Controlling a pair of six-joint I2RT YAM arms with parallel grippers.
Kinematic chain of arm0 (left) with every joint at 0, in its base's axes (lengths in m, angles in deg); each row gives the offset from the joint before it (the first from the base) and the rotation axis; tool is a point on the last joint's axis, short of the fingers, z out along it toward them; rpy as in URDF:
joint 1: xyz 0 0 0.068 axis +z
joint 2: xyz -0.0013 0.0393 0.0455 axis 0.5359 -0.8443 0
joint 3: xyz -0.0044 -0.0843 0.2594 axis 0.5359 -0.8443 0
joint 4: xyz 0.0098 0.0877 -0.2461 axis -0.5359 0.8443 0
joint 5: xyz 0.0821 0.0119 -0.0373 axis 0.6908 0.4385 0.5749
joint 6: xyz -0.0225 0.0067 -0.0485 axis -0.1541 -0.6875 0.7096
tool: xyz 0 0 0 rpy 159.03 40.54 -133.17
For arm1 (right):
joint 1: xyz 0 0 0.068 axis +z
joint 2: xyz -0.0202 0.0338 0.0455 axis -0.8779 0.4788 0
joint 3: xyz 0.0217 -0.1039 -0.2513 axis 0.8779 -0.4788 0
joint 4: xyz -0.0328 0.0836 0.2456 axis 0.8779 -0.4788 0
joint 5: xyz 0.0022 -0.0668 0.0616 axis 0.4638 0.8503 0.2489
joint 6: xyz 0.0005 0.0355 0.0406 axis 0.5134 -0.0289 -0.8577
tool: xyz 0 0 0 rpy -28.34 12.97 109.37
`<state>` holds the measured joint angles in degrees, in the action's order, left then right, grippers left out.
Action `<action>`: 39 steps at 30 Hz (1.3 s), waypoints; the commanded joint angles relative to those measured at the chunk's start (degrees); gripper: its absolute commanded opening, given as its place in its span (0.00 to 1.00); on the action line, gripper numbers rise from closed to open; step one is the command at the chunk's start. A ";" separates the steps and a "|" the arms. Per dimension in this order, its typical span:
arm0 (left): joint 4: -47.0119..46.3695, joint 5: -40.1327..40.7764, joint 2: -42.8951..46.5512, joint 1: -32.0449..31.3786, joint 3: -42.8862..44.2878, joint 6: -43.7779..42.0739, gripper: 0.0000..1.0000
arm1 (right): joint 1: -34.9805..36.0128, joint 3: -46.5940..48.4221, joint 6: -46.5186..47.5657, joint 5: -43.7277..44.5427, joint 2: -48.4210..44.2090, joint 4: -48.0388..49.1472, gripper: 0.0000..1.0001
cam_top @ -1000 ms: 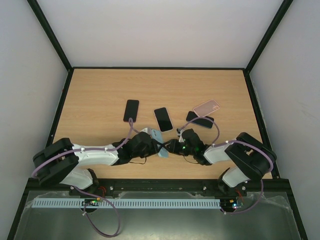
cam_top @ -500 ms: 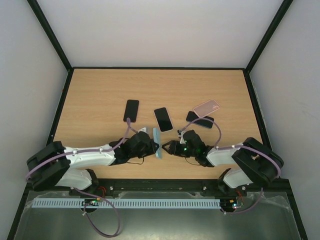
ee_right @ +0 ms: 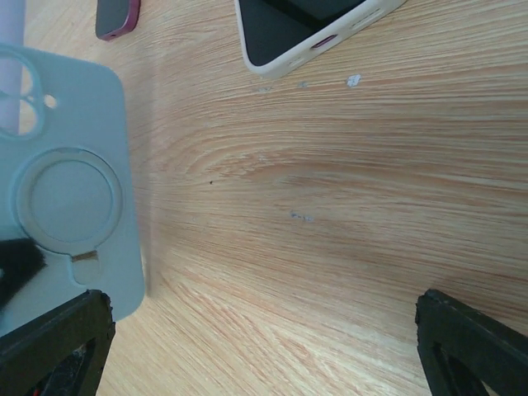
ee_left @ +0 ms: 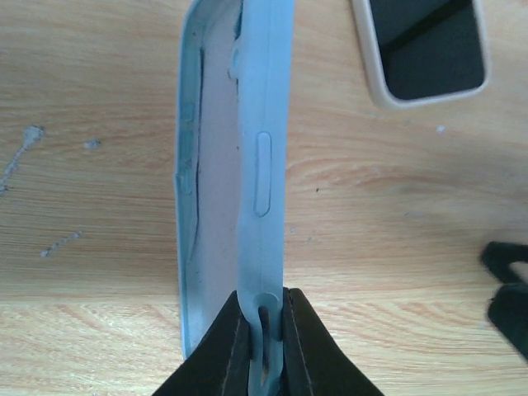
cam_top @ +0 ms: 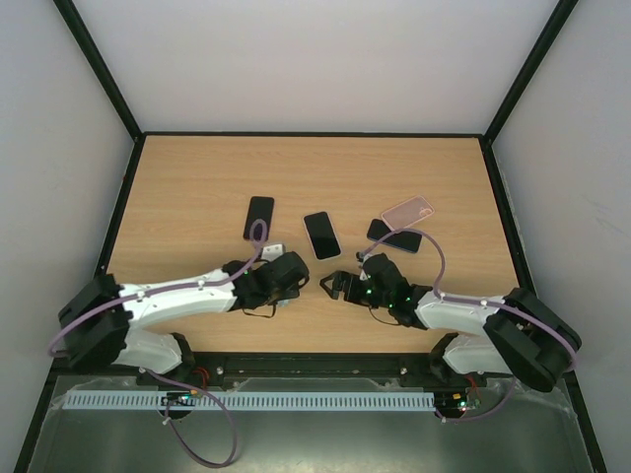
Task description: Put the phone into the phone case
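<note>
Light wood table [cam_top: 197, 177] w/ white walls [cam_top: 315, 59]; phone case [ee_left: 264, 165] in left fingers [ee_left: 216, 356].

No readable text, label, brand or number appears anywhere.

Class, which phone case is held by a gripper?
The light blue case, pinched by the left gripper; the pink case lies untouched, overlapping a dark phone.
</note>
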<state>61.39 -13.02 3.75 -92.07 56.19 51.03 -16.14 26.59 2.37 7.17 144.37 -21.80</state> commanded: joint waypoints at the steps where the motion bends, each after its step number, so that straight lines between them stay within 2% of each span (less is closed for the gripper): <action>1: 4.46 1.92 -6.46 -2.43 3.13 -1.50 0.10 | 0.23 1.63 0.96 2.20 -0.78 -6.52 0.99; 5: -1.40 -2.98 -11.11 -3.11 3.56 -2.79 0.16 | 0.23 1.90 0.71 2.63 -2.35 -7.42 0.98; 8: -8.44 -6.84 -11.20 -3.04 1.92 -3.24 0.21 | 0.19 2.19 0.39 3.90 -3.40 -8.32 0.98; 11: -13.28 -8.93 -9.37 -2.46 -0.50 -2.85 0.35 | 0.25 3.36 0.09 4.21 -3.48 -9.23 0.98; 13: -15.27 -9.57 -7.48 -1.33 -2.05 -2.77 0.40 | 0.21 4.34 0.44 4.42 -3.55 -9.80 0.98; 19: -13.04 -8.55 -0.67 5.92 -2.85 -4.51 0.71 | -0.07 8.57 4.50 9.92 -3.83 -15.98 0.99; 24: -8.71 -6.24 4.48 13.57 -1.26 -7.87 0.97 | -0.30 9.66 4.84 10.11 -4.53 -16.47 0.99; 34: -1.84 -2.25 0.56 27.29 8.73 -18.05 0.99 | -0.30 9.40 4.17 10.16 -5.43 -14.88 0.99; 39: -2.64 0.69 -3.90 29.85 12.39 -22.30 0.99 | -0.28 9.04 3.76 8.74 -4.81 -14.64 0.99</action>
<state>56.89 -16.03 2.88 -63.45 66.05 33.98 -16.31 35.24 6.18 15.93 139.76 -36.45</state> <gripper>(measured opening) 0.993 0.994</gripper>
